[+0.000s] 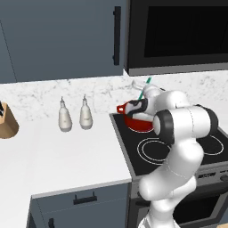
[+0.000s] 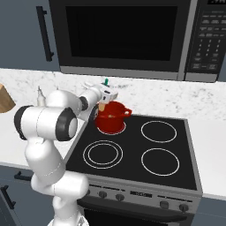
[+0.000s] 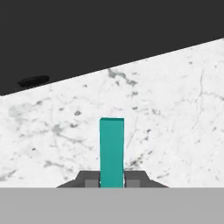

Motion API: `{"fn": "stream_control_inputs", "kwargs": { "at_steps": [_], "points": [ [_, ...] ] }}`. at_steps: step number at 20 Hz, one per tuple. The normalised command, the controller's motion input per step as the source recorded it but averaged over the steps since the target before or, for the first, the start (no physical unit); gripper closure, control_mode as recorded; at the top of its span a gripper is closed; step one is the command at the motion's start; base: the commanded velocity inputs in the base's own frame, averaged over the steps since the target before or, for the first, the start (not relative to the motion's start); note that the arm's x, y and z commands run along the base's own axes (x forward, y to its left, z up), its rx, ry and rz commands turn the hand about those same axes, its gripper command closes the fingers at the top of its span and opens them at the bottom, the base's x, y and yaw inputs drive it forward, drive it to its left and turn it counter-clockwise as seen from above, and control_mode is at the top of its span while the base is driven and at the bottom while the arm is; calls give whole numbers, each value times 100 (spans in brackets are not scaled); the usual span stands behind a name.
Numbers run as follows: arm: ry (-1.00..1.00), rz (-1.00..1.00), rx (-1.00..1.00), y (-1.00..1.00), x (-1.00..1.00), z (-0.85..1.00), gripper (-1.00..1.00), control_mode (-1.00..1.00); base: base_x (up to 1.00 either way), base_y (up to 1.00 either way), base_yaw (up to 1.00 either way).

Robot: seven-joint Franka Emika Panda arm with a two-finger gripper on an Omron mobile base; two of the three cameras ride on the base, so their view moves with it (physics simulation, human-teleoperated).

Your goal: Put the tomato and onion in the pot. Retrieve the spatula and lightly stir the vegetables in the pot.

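Spatula [image 3: 111,151] pinched tight in my gripper [image 3: 111,183], jaws pressed on its teal handle, which sticks up against the marbled backsplash [image 3: 175,113]. I'm right over the red pot [image 2: 110,118], the pale head dipping at its rim. The pot sits on the black stovetop's [image 2: 132,154] rear left burner, under the dark microwave [image 2: 121,35]. White counter [image 1: 58,151] left of the stove carries two pale bottles [image 1: 65,116].
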Motion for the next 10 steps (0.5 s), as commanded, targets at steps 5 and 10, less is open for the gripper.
{"fn": "stream_control_inputs", "kwargs": {
  "at_steps": [5, 10],
  "points": [
    [-6, -4, -18, 0, 39, -71, 100, -100, 0, 0, 0],
    [-5, -2, -13, 0, 39, -67, 100, -100, 0, 0, 0]
  ]
}}
